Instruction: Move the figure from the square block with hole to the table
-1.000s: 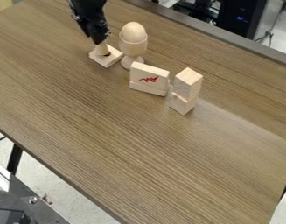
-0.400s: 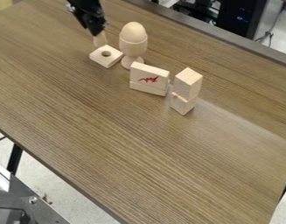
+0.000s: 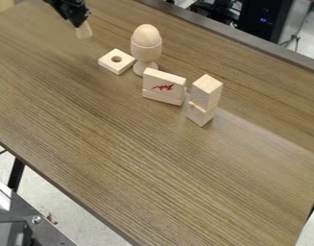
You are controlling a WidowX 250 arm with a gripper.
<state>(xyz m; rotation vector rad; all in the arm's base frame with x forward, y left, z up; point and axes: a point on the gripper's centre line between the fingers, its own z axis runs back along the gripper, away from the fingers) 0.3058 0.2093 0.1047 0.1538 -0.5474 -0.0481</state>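
Note:
The black gripper point(image 3: 79, 22) hangs at the top left of the camera view, shut on the small light wooden figure point(image 3: 84, 31), whose lower part sticks out below it. Below and to the right of them, the square block with a round hole point(image 3: 112, 65) lies flat on the brown wood-grain table point(image 3: 114, 149). Nothing stands in its hole. The figure is apart from the block, up and to its left; whether its lower end touches the table I cannot tell.
Right beside the square block stands a wooden egg cup with an egg point(image 3: 146, 45). Farther right are a flat block with a red mark point(image 3: 163, 86) and two stacked blocks point(image 3: 205, 98). The table's back edge runs along the upper right.
The gripper has lifted the figure out of the block's hole and carried it up and to the left. The block and the other wooden pieces have stayed put.

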